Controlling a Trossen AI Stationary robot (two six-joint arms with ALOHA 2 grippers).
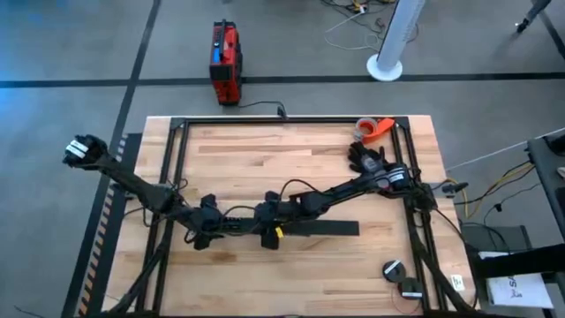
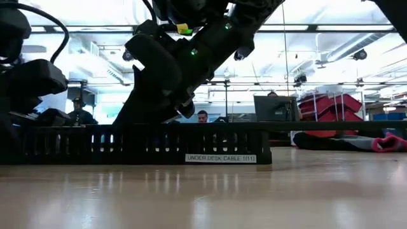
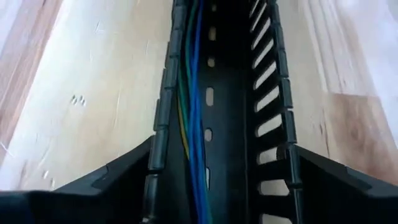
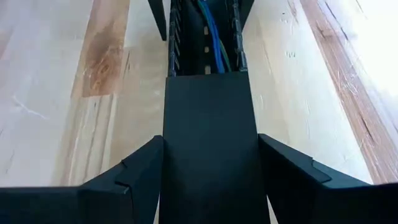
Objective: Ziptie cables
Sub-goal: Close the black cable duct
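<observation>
Down on the wooden worktop [image 1: 265,155], both arms met over the black slotted rail [image 1: 300,228]. The cables [image 3: 193,124], green and blue, lay lengthwise inside the rail's channel. The left end effector [image 3: 214,186] held the rail, its fingers [image 3: 112,180] clamping the slotted walls from both sides. The right end effector [image 4: 211,168] had one finger on either side of the rail's flat cover [image 4: 210,143].

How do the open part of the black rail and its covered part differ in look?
The open part of the rail shows slotted side walls, while the covered part is a smooth black lid with no slots. In the open part the cables, blue and green, lie in plain sight; under the covered part they are hidden. Both parts are black and lie on the wooden table.
</observation>
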